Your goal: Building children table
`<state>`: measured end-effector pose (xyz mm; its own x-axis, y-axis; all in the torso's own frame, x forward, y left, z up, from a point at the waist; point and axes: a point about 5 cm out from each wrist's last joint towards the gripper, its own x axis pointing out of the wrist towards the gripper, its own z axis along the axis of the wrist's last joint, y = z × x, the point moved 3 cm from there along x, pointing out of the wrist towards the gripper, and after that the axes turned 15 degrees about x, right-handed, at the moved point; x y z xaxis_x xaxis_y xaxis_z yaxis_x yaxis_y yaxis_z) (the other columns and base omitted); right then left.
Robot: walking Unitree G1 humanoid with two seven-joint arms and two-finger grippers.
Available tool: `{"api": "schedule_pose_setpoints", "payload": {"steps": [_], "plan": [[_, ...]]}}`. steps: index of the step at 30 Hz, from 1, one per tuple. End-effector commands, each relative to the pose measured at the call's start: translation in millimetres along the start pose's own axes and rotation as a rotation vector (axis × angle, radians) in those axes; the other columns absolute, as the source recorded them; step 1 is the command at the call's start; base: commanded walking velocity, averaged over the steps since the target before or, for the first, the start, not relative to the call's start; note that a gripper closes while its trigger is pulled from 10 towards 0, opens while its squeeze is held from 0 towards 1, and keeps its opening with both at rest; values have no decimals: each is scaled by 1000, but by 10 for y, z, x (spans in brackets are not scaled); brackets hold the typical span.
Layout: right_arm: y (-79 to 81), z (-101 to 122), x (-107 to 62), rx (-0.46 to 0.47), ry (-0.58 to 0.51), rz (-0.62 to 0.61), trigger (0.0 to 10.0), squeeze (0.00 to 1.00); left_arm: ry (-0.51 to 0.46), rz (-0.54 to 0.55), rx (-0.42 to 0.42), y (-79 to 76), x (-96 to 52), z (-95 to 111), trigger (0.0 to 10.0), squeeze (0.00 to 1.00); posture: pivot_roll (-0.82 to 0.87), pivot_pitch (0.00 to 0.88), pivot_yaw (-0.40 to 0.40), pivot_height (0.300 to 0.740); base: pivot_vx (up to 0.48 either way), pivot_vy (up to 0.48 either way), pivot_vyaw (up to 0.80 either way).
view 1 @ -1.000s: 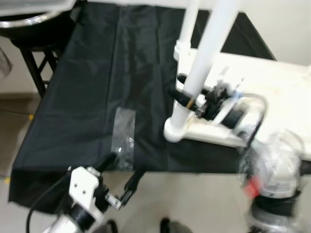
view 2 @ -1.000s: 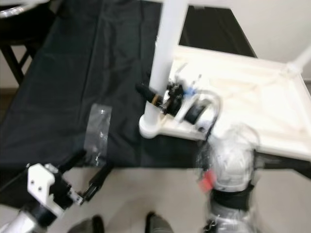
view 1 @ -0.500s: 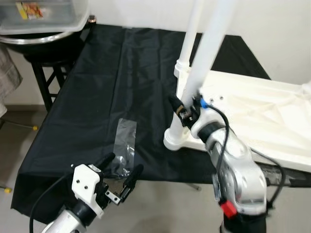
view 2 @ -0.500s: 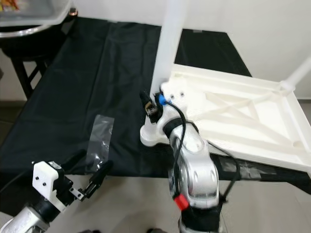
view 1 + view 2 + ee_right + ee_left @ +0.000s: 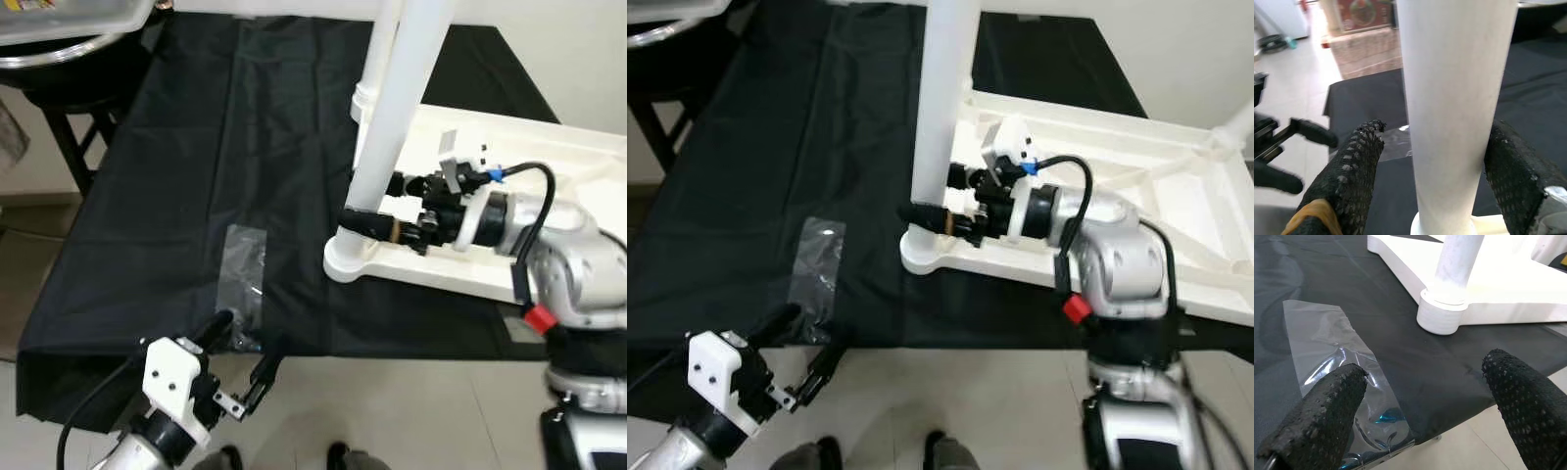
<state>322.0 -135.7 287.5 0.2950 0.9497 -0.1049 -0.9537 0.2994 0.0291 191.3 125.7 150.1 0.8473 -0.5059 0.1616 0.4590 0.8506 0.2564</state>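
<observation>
Here the right gripper (image 5: pixel 377 204) straddles the table leg (image 5: pixel 392 117), grip unclear; left gripper (image 5: pixel 245 354) spread.

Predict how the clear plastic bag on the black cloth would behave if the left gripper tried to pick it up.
The clear plastic bag looks thin and creased, so it would probably flop and sag. Its glossy film lies flat on the black cloth, likely hard to pinch and slippery. The left gripper, open beside it, might just slide it along.
</observation>
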Motion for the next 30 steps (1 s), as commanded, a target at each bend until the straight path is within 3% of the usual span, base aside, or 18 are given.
{"api": "schedule_pose_setpoints", "payload": {"steps": [1, 3, 4, 11, 16, 17, 18, 19, 20, 21, 22, 23, 24, 25, 26, 28, 30], "plan": [[-28, 7, 58, -6, 19, 64, 10000, 0, 24, -7, 9, -34, -39, -4, 10000, 0, 56, 305, -78, 740, 0, 0, 0], [-99, 62, 72, -21, 14, 55, 10000, 0, 28, -6, 10, -35, -54, 1, 10000, 0, 66, 310, -78, 740, 0, 0, 0], [-155, 134, 92, -38, -3, 53, 0, 0, 34, -4, 15, -37, -72, 8, 10000, 0, 69, 318, -80, 740, 0, 0, 0], [-296, 252, 115, -61, -34, 82, 0, 0, 46, 3, 22, -40, -104, 26, 10000, 0, 74, 324, -83, 740, 0, 0, 0], [-293, 80, 65, -14, -21, 97, 0, 0, 50, 3, 22, -47, -107, 31, 10000, 0, 70, 325, -85, 740, 0, 0, 0], [-230, -172, 128, 73, -48, -11, 0, 0, 50, 3, 22, -45, -104, 20, 10000, 0, 39, 311, -105, 740, 0, 0, 0], [-331, -560, 185, 121, -27, -433, 0, 0, 50, 3, 21, -37, -98, 8, 10000, 0, 36, 302, -104, 740, 0, 0, 0], [-331, -560, 185, 121, -27, -433, 0, 0, 50, 3, 21, -37, -98, 8, 10000, 0, 36, 302, -104, 740, 0, 0, 0], [-281, -944, -28, 191, 0, -890, 0, 0, 49, 5, 20, -25, -90, -7, 10000, 0, 24, 298, -101, 740, 0, 0, 0], [-281, -944, -28, 191, 0, -890, 0, 0, 49, 5, 20, -25, -90, -7, 10000, 0, 24, 298, -101, 740, 0, 0, 0], [-170, -1173, -323, 234, 28, -1232, 0, 0, 48, 6, 19, -17, -84, -16, 10000, 0, 24, 298, -101, 740, 0, 0, 0], [-170, -1173, -323, 234, 28, -1232, 0, 0, 48, 6, 19, -17, -84, -16, 10000, 0, 24, 298, -101, 740, 0, 0, 0], [33, -1324, -264, 250, 62, -1252, 0, 0, 45, 4, 19, 1, -55, -36, 10000, 0, -5, 276, -66, 740, 0, 0, 0], [172, -1387, -146, 267, 71, -1174, 0, 0, 42, 3, 18, 12, -34, -49, 10000, 0, -5, 276, -66, 740, 0, 0, 0], [172, -1387, -146, 267, 71, -1174, 0, 0, 42, 3, 18, 12, -34, -49, 10000, 0, -5, 276, -66, 740, 0, 0, 0], [230, -1344, 124, 234, 45, -1025, 0, 0, 38, -8, 17, 22, 9, -88, 10000, 0, 1, 233, -58, 740, 0, 0, 0], [202, -1308, 158, 219, 33, -1017, 0, 0, 37, -11, 17, 23, 17, -98, 10000, 0, 1, 233, -58, 740, 0, 0, 0]]}}
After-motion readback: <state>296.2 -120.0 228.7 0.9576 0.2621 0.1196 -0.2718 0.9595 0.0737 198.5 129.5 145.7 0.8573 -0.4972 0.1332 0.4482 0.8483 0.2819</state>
